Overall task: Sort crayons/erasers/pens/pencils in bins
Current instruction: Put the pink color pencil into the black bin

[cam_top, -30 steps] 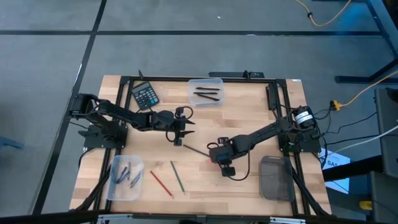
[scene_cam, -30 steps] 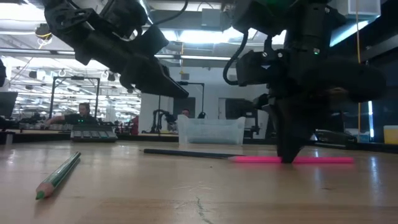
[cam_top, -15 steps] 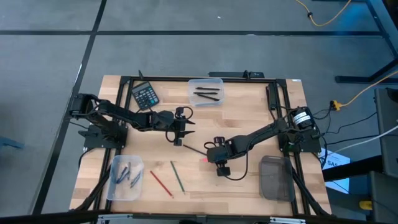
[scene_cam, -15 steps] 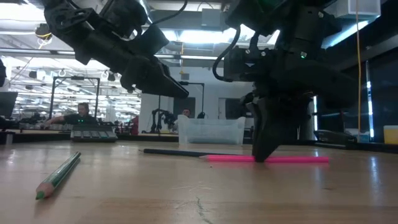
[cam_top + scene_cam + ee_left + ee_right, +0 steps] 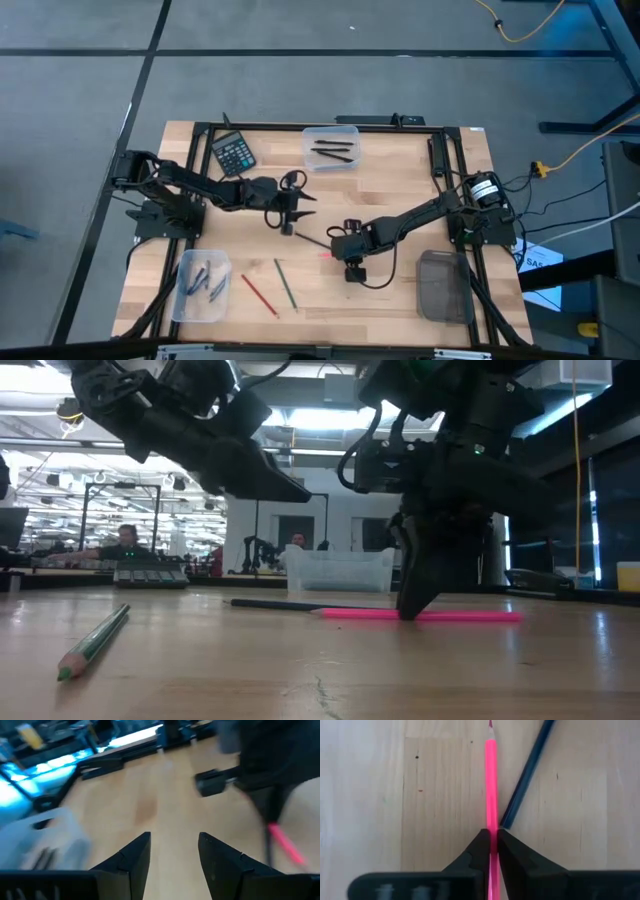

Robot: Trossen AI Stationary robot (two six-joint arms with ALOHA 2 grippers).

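A pink pencil lies level on the wooden table, near its middle, with my right gripper shut on it. A dark blue pencil lies beside it at a slant. My left gripper hangs open above the table, left of the pink pencil, with nothing between its fingers. A green pencil and a red one lie flat near the front edge. One clear bin holds black pens, another clear bin holds grey-blue sticks, and a dark grey bin stands at the near right. My right gripper pinches the pink pencil's shaft between its two fingers, about midway along its length. The fingers come steeply from above and stand on either side of the shaft. The pencil lies level along the tabletop, its point toward the table's left.
A black calculator lies at the far left of the table. A black metal frame runs around the work area. People sit at desks in the room behind the table.
My right gripper has tipped and swung its fingertips toward the table's left, staying shut on the pink pencil. The pencil has slid leftward along the table, still level. My left gripper has risen a little and stays open.
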